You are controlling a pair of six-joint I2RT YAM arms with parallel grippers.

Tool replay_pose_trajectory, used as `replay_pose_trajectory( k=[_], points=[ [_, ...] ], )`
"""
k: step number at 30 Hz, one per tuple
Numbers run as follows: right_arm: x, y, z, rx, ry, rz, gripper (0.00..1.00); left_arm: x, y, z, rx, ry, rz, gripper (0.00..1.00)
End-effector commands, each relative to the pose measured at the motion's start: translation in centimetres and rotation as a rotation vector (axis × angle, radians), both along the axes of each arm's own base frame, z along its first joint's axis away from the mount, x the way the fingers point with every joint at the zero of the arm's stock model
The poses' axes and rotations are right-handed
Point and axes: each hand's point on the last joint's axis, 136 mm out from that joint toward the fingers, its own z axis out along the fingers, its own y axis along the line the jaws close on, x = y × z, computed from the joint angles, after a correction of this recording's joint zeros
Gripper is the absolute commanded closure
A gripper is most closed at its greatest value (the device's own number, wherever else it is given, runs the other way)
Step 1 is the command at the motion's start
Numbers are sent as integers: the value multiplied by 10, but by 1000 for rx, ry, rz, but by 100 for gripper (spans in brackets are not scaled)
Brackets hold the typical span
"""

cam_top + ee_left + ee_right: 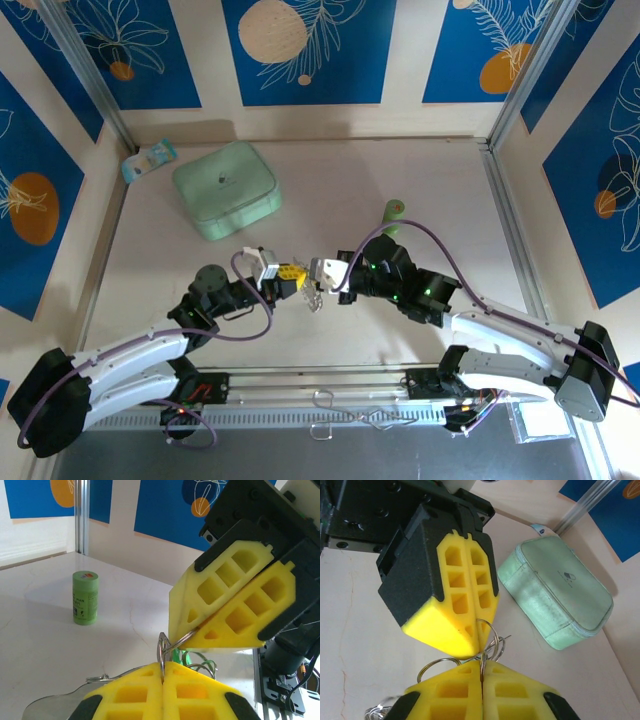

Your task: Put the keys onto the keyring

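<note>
keyring [163,642] held in mid-air above the table [45,640]; its wire loops pinched from both sides; left gripper [162,672] closed tight on one loop, right gripper [194,631] closed tight on another, tips nearly touching; green scrap, likely a key [186,657], just behind the loops, threaded or not I cannot tell; judgement: hold both pinches firm, turn the wire gently, no tugging.

Tool pads [220,610] yellow; keyring [160,650] silvery; box [226,188] mint-green; cylinder [85,598] green; panels [310,50] blue, leaf-patterned.
</note>
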Motion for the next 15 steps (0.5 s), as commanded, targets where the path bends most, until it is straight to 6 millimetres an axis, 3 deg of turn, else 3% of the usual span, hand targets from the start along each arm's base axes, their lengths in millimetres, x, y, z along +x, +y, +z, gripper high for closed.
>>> replay_pose_trajectory(
  k=[1, 10, 13, 15],
  points=[
    [-4, 0, -3, -19, -7, 19, 98, 0, -3, 35, -77, -60, -14, 100],
    [-30, 3, -13, -46, 86, 145, 100, 5, -4, 43, -90, -72, 5, 100],
    [-30, 2, -15, -47, 109, 140, 100, 3, -5, 44, -93, -85, -6, 100],
    [-26, 0, -10, -23, 103, 113, 89, 3, -5, 43, -87, -95, -7, 100]
  ],
)
